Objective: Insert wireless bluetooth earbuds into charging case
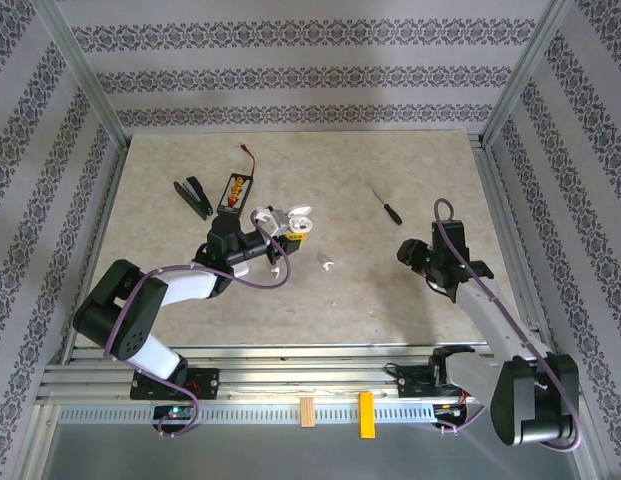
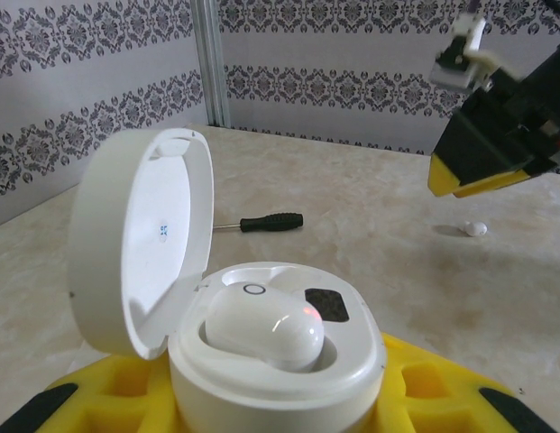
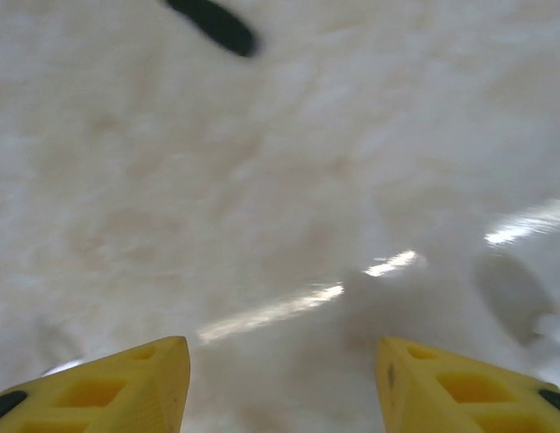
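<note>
Left wrist: left end effector (image 2: 278, 401) clamps charging case (image 2: 362, 354), 1 earbud (image 2: 261, 327) inside; right end effector (image 3: 281, 379) apart.

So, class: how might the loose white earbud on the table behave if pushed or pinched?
The earbud is tiny and rounded, so probably light, and a push may roll or skid it across the polished table. Its smooth shell might slip from a pinch.
</note>
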